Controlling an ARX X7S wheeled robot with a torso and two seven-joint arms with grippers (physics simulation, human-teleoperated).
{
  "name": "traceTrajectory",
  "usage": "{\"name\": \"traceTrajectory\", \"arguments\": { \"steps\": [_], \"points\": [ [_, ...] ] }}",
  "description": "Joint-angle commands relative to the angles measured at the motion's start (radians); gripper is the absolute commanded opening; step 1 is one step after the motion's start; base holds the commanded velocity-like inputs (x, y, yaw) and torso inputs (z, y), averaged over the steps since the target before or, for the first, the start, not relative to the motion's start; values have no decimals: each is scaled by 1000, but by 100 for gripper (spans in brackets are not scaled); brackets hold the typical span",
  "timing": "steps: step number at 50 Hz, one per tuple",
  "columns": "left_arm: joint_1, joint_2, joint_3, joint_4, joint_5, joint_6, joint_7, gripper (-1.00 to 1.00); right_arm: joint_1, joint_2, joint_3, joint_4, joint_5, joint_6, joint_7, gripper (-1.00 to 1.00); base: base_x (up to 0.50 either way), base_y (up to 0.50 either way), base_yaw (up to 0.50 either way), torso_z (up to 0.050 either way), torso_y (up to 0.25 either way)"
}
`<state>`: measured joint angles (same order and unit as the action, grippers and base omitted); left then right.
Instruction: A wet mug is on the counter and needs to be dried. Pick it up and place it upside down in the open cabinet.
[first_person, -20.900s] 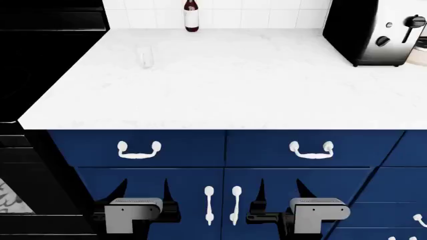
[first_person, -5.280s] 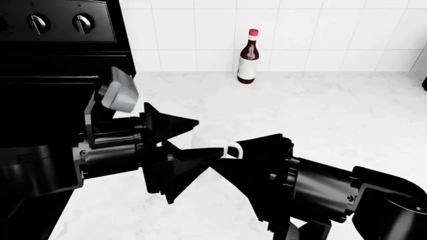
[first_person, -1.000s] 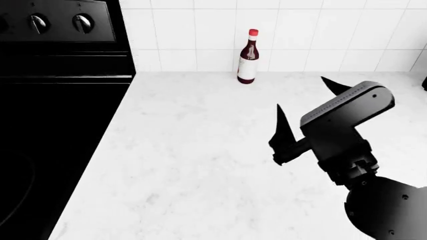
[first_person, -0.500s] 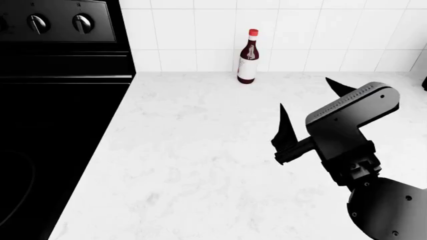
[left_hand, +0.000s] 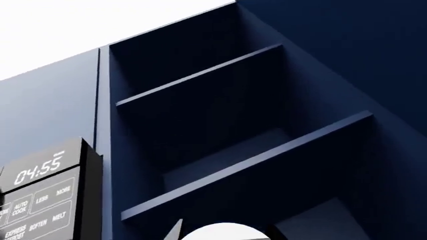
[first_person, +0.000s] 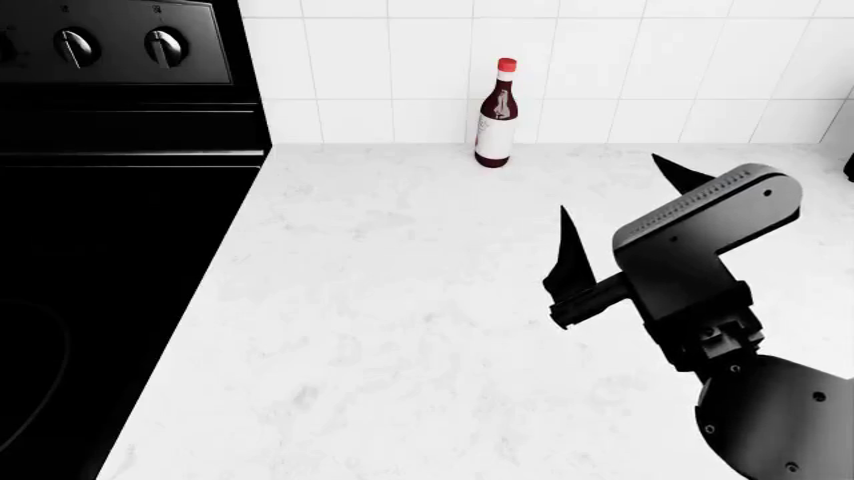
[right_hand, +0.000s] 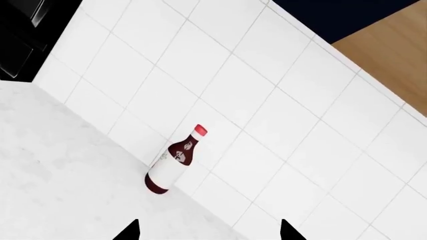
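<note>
- Since the earlier head view, the mug (left_hand: 223, 233) is no longer standing on the table (first_person: 400, 320), and your left arm is no longer showing there; the right pincer (first_person: 617, 195) is barely shifting.
- Your left pincer (left_hand: 221, 235) is appearing to hold the mug: only a white rounded sliver is showing, between its finger parts.
- You are pointing that pincer up at the open cabinet (left_hand: 200, 80), beside the microwave (left_hand: 47, 200); the lower shelf (left_hand: 247, 165) is lying just ahead of and above the mug, so the left arm is the nearer one.
- Whether the mug is already turning upside down, you cannot tell; its long axis is seeming to run towards the shelves.
- Your right pincer is hanging wide and empty over the table, facing the bottle (first_person: 495, 112).
</note>
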<state>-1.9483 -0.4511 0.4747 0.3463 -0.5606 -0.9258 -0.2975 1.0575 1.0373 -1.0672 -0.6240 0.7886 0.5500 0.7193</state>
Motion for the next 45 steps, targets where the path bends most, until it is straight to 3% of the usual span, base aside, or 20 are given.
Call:
{"name": "traceTrajectory", "arguments": {
  "steps": [1, 20, 31, 37, 45],
  "points": [
    [-57, 40, 28, -172, 53, 51, 15, -100, -8, -2, -2, 2, -8, -6, 2, 100, 0, 0, 0, 0, 0],
    [-199, 235, 18, -877, 101, 279, 152, -100, -16, -8, -9, 2, -26, -11, -2, 100, 0, 0, 0, 0, 1],
    [-405, 387, 26, -1490, 177, 533, 278, -100, -25, -1, -13, -7, -36, -20, -4, 100, 0, 0, 0, 1, 0],
    [-408, 450, -204, -1562, 440, 508, 345, -100, -41, 9, -17, -13, -45, -32, 2, 100, 0, 0, 0, 0, 2],
    [-408, 451, -149, -1617, 379, 471, 322, -100, -83, 28, -29, -16, -72, -69, 17, 100, 0, 0, 0, 0, 0]
  ]
}}
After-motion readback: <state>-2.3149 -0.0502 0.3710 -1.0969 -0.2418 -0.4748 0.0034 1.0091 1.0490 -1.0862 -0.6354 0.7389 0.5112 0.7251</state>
